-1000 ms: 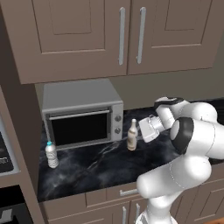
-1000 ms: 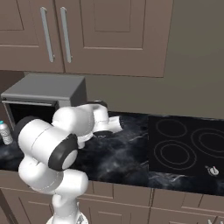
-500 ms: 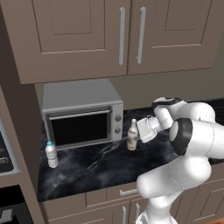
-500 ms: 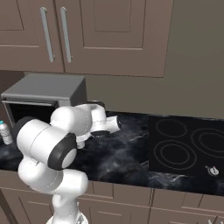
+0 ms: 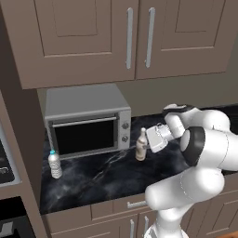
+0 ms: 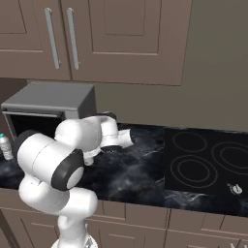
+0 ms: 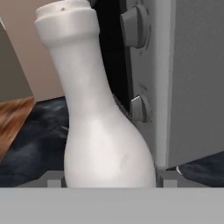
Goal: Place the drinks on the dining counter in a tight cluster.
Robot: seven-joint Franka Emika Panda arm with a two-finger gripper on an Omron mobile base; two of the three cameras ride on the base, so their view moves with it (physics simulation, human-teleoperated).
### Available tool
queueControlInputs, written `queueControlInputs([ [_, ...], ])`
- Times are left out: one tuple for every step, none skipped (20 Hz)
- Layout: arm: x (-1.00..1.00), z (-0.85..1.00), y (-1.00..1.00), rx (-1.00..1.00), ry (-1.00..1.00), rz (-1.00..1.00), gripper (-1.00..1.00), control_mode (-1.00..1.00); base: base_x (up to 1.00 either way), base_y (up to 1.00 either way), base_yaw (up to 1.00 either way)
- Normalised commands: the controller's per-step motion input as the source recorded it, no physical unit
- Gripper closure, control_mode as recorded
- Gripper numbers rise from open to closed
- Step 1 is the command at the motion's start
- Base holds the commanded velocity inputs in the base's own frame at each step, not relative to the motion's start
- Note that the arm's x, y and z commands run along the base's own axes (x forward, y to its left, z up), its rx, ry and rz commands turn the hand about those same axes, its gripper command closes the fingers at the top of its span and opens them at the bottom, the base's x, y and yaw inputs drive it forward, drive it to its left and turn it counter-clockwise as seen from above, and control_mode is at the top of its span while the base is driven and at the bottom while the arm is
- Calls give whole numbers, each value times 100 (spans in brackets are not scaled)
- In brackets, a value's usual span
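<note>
A slim white narrow-necked bottle [image 5: 141,147] stands upright on the narrow black marble counter [image 5: 102,179], just right of the grey toaster oven [image 5: 88,122]. My gripper [image 5: 146,143] reaches in from the right at the bottle's lower body. In the hand view the white bottle [image 7: 105,131] sits between my gripper's [image 7: 111,182] open fingers. A small clear blue-capped water bottle [image 5: 55,163] stands in front of the oven's left end, also at the left edge of the right base view [image 6: 5,146]. The dining counter is out of view.
The toaster oven's [image 7: 175,83] front panel with its knobs is right behind the bottle. Brown wall cabinets [image 5: 139,37] hang above the counter. A black cooktop [image 6: 208,160] lies to the right. A tall brown cabinet side bounds the counter at the left.
My gripper is in about the same place around the white bottle and its fingers are still open. Both bottles stay where they were.
</note>
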Motion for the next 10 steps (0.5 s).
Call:
queueControlInputs([
  [-37,19,0,0,0,-6,100,-100,0,0,0],
  [-39,32,-1,0,1,-11,100,-100,0,0,0],
  [-51,41,-10,0,2,-13,100,-100,0,0,0],
  [-64,54,-12,0,2,-16,100,-100,0,0,0],
  [-79,59,0,0,0,-18,100,-100,0,0,0],
  [-73,76,0,-3,0,-17,100,-100,0,0,0],
  [-54,96,0,-4,5,-21,100,-100,0,0,0],
  [-34,100,-1,-4,12,-23,100,-100,0,0,0],
  [-19,100,-6,-5,18,-24,100,-100,0,0,0],
  [0,100,-2,-7,20,-25,100,-100,0,0,0],
])
